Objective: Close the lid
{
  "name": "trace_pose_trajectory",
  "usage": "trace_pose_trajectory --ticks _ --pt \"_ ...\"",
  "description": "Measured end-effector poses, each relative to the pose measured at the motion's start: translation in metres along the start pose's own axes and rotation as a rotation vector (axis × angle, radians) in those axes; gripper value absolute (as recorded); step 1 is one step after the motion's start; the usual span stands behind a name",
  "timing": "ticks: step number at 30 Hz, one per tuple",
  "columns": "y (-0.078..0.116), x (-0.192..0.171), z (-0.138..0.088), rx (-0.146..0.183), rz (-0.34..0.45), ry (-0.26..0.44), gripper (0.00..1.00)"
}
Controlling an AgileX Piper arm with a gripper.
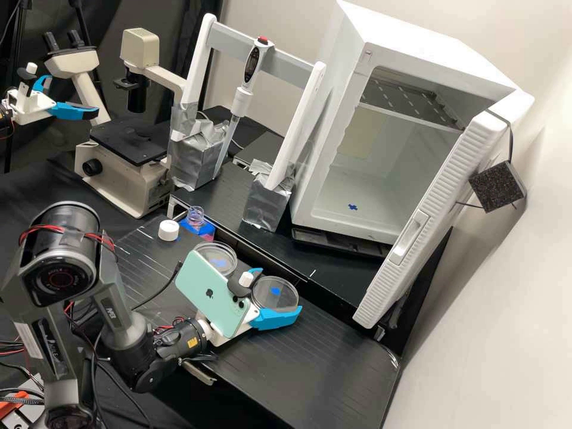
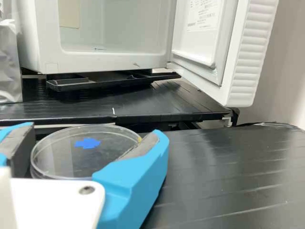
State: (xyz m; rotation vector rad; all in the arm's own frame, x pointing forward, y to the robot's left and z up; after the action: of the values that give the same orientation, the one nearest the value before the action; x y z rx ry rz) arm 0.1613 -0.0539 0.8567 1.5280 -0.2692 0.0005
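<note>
Toward the bench's back edge in the high view, my gripper [image 1: 280,290] is shut on a clear round petri dish lid [image 1: 275,295], one blue finger at each side. In the wrist view the gripper [image 2: 94,131] has its grey pads against the sides of the lid [image 2: 64,155], and a blue mark shows through it. Whether the lid touches the bench, I cannot tell. Another clear petri dish [image 1: 227,255], with a blue mark, stands further back to the left, partly behind the phone on the wrist.
Behind the dishes, an open white cabinet [image 1: 313,179] stands on a raised black bench [image 1: 229,193] with its door [image 1: 435,214] swung out. A bottle [image 1: 195,217], a white cap [image 1: 168,230] and a pipette stand [image 1: 195,65] are farther back. A microscope [image 1: 128,143] is at the left.
</note>
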Motion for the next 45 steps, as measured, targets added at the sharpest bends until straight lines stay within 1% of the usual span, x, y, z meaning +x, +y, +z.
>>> trace_pose_trajectory --ticks 4,11,15,18,20,22,23,25,26,28,30,32,35,36,40,41,43,45 --pt "0.000 0.000 0.000 0.009 0.000 0.001 0.00" --pt "0.000 0.000 0.000 0.010 0.000 0.001 0.00" --pt "0.001 -0.001 -0.001 0.035 0.004 0.006 0.00" --pt "0.002 -0.004 -0.002 0.050 -0.011 0.024 0.00" --pt "0.006 -0.008 -0.003 0.066 -0.017 0.026 0.00" --pt "0.010 -0.015 -0.006 0.094 -0.028 0.033 0.00" --pt "0.012 -0.019 -0.007 0.103 -0.026 0.030 0.00" --pt "0.016 -0.024 -0.013 0.110 -0.024 0.044 0.00" --pt "0.018 -0.028 -0.018 0.109 -0.022 0.063 0.00" --pt "0.021 -0.033 -0.025 0.084 -0.012 0.093 0.00" --pt "0.022 -0.037 -0.035 0.037 -0.004 0.134 0.00" --pt "0.022 -0.040 -0.043 0.003 -0.001 0.172 0.00" --pt "0.019 -0.043 -0.054 -0.031 -0.014 0.234 0.00" --pt "0.017 -0.044 -0.060 -0.049 -0.030 0.267 0.00" --pt "0.006 -0.047 -0.072 -0.091 -0.114 0.359 0.00" --pt "0.004 -0.047 -0.074 -0.095 -0.130 0.373 0.00" --pt "-0.001 -0.049 -0.077 -0.113 -0.177 0.403 0.00" --pt "-0.004 -0.049 -0.078 -0.125 -0.205 0.416 0.00"
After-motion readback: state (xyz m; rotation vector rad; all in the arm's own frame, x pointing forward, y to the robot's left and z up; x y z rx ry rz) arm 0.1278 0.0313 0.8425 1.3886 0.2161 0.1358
